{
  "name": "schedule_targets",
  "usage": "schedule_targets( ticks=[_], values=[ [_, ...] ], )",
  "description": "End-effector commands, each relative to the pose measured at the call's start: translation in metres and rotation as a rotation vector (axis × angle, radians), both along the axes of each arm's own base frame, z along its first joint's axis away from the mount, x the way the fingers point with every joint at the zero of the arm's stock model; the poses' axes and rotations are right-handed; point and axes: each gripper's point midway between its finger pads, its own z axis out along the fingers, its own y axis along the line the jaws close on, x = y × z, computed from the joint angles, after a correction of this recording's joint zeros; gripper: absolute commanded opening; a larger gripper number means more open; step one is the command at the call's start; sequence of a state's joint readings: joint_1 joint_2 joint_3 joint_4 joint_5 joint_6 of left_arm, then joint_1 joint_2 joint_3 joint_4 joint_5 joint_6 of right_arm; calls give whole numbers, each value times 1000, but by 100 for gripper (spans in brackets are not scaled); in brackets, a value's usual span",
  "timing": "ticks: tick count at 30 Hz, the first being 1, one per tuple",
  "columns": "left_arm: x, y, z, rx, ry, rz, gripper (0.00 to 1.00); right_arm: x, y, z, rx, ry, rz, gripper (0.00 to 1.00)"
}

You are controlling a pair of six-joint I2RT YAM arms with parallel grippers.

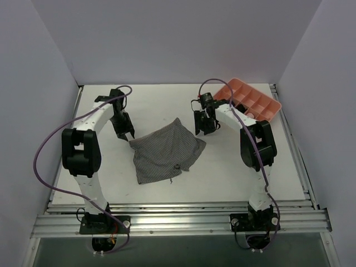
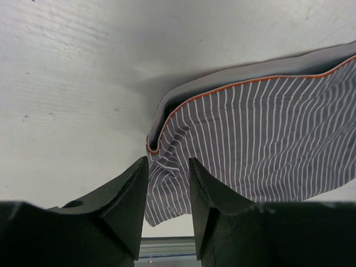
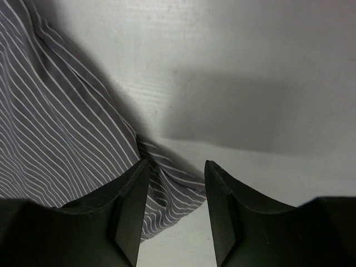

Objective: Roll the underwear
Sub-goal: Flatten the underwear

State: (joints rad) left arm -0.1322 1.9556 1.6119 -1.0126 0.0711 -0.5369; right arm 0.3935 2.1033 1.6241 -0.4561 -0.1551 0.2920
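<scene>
Evidently the underwear (image 1: 167,153) lay spread flat near the middle of the worktop (image 1: 222,178), slightly skewed, with one end effector at each of its far corners. The left end effector (image 1: 129,135) hung over the far left corner with its jaws apart and nothing pinched between them. The right end effector (image 1: 201,130) stood the same way over the far right corner, with cloth showing below the gap but not gripped.

Judging by that, the roll itself was not yet begun. To do it well, both sides would want to take hold at the same depth along one edge, catching every layer rather than just the top one. That edge should then be turned over towards the near side in step, so the roll stayed level and tight instead of coning at one end. Flattening the crumple at the left corner first would help.

The cloth was thin and limp, grey with fine white stripes that bent wherever it rumpled. A smoother, plain grey waistband (image 2: 233,75) ran along the edge, set off by narrow orange piping (image 2: 250,82), and it curled open at the left corner. The worktop was matt white with faint scuffs. A pink divided tray (image 1: 253,100) of hard plastic sat at the far right, well apart from the garment
</scene>
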Motion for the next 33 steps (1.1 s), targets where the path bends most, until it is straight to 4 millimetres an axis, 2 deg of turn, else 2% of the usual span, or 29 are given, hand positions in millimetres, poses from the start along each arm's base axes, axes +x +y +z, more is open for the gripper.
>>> schedule_targets(
  ticks=[1,5,8,11,12,13,14,16,20,23,24,25,27,28,29,30,32,33],
  values=[
    [-4,-7,10,-37,-43,-39,43,-14,5,10,51,-4,-2,40],
    [-11,3,-7,15,7,-39,42,-31,3,-7,58,40,-7,36],
    [-13,13,-20,53,39,-24,42,-35,2,-10,64,38,-22,33],
    [-18,26,-39,80,98,0,41,-43,-10,-20,18,53,-58,15],
    [-19,27,-42,80,106,3,41,-42,-17,-19,-8,43,-78,11],
    [-21,30,-45,84,115,6,41,-43,-23,-20,-24,46,-91,3],
    [-21,38,-49,116,121,16,41,-46,-27,-20,-38,48,-99,0],
    [-26,41,-54,126,138,18,41,-46,-38,-16,-70,40,-119,0],
    [-30,44,-64,123,160,18,41,-44,-47,-8,-106,17,-108,0],
    [-34,43,-67,105,174,24,41,-34,-51,-4,-115,-7,-104,0],
    [-34,42,-66,101,171,22,41,-29,-53,-7,-131,-10,-85,1],
    [-35,41,-65,94,172,23,41,-17,-52,0,-129,-35,-80,2],
    [-34,35,-56,62,149,31,41,-3,-57,-6,-134,-34,-51,3],
    [-34,32,-52,44,140,33,41,13,-54,6,-120,-66,-43,7],
    [-32,30,-43,30,115,38,41,18,-55,0,-122,-49,-35,10],
    [-29,28,-37,19,95,40,41,23,-54,3,-116,-49,-25,13],
    [-14,16,-13,-49,-2,28,43,31,-53,20,-110,-62,-44,17],
    [-9,13,-6,-74,-31,23,44,28,-54,27,-118,-58,-53,19]
  ],
)
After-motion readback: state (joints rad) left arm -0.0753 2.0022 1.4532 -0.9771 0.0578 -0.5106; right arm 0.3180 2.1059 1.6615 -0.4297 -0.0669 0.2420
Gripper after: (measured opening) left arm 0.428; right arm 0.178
